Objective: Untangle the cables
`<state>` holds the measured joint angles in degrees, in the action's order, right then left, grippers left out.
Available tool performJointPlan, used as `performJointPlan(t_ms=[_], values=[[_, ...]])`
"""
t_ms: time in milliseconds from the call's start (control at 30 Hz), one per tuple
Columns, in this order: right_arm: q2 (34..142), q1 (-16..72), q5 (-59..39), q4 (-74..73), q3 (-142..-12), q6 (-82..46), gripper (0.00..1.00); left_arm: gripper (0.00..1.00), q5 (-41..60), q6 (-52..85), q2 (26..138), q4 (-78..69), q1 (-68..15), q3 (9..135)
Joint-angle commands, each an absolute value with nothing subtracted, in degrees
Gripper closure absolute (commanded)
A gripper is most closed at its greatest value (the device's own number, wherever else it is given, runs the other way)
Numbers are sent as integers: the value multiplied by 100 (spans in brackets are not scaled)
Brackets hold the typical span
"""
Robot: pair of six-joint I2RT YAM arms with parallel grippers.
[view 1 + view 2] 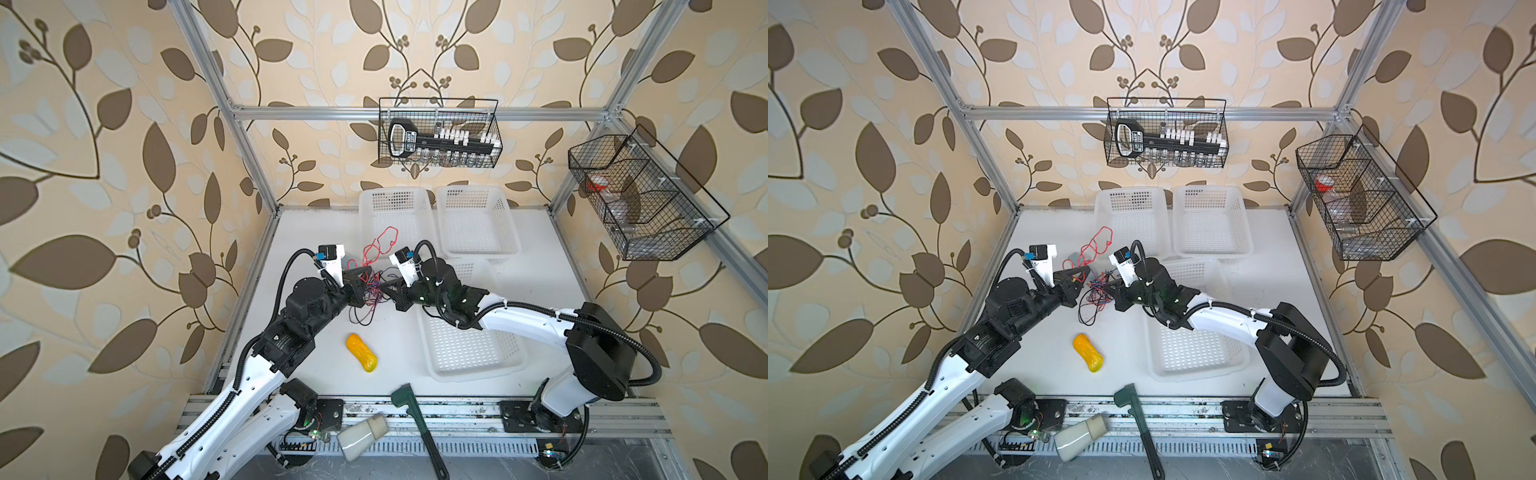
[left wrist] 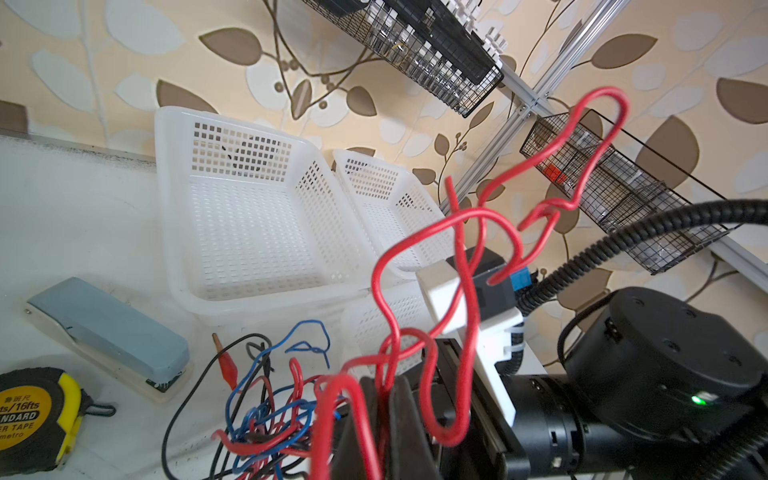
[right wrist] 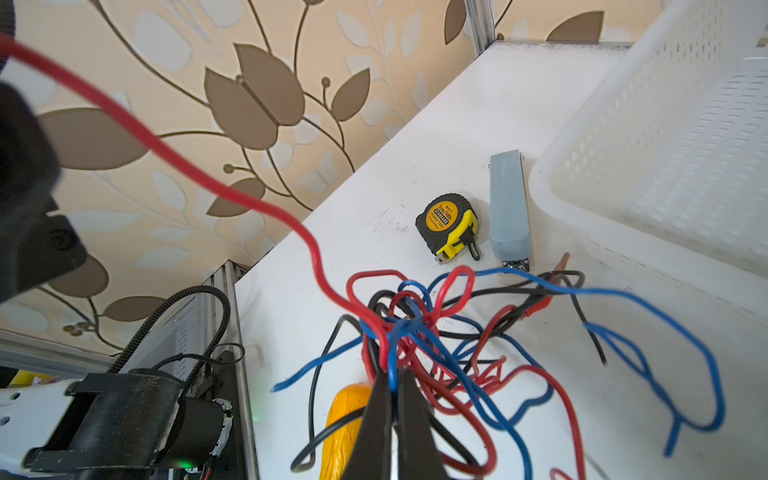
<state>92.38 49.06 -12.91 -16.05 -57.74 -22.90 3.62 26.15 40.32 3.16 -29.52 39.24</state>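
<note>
Cables tangled between claws, left claw pinching red cable, right claw pinching blue cable, stapler beyond.

White surface, and it's busy! Left basket and right basket sit side by side at the back, and a third basket lies nearer the front. A yellow ribbed toy lies mid-surface. A grey stapler sits just beside a tape measure, with tangled cables trailing near them.

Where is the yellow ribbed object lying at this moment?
In both top views the yellow ribbed object lies on the white table, left of the nearest white basket, between the cables and the front edge.
</note>
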Motion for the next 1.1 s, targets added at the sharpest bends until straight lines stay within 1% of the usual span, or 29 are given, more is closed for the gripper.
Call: performJointPlan(t_ms=[0,233,433,767,867,933,967,1067], values=[[9292,4922,-1388,-1589,-5742,-2235,100,100,317,2607,3984,-86,-2907,4031],[9210,4913,-1271,-1512,-5528,-2197,100,100,-996,2440,3715,635,-2907,4303],[9237,4978,-959,-1399,-5229,-2138,100,100,-2358,2373,3674,1431,-2905,4962],[9204,5063,-662,-1476,-4636,-2206,100,100,-3584,1927,3847,1985,-2881,5823],[9142,5062,-615,-1520,-4455,-2224,100,100,-3716,1795,3850,2059,-2873,5966],[9107,5062,-598,-1542,-4371,-2225,100,100,-3632,1756,3803,2025,-2874,5965],[9089,5062,-614,-1551,-4371,-2232,100,100,-3441,1702,3782,1956,-2872,5923],[9015,5063,-737,-1599,-4470,-2255,100,100,-2314,1545,3705,1648,-2868,5612]])
